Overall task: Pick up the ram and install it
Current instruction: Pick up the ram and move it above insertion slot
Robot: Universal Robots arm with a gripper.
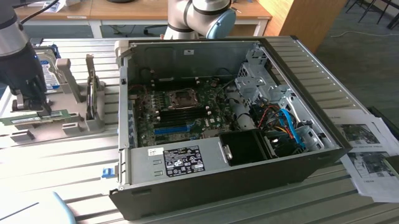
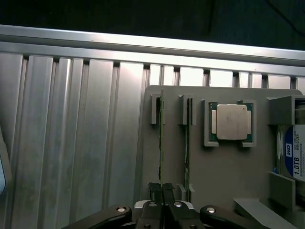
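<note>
On the exterior view's left, the gripper is down low over the grey holder. The ram is a long green stick. It hangs from the gripper, just above that holder. It is already lifted up.

In the wrist view, the ram is held on its thin edge above its groove in the holder. The gripper is near the middle of it. Its two black fingers are pressed close together, one on each side of the stick. They look to be pinching the ram. A second green stick stands just beside it in the next groove, and nothing touches that one. Past it, a square chip lies in its own pocket. Then comes a hard drive.

In the middle of the exterior view is the open computer case. Inside is the motherboard, with black memory slots near its middle. They look empty, as far as I can tell. The case is well apart from the holder.

On the exterior view's right, some papers lie flat.

I think the job is just at its start. The grab and the lift look done. The carry to the case and the push into a slot are both left to do.
</note>
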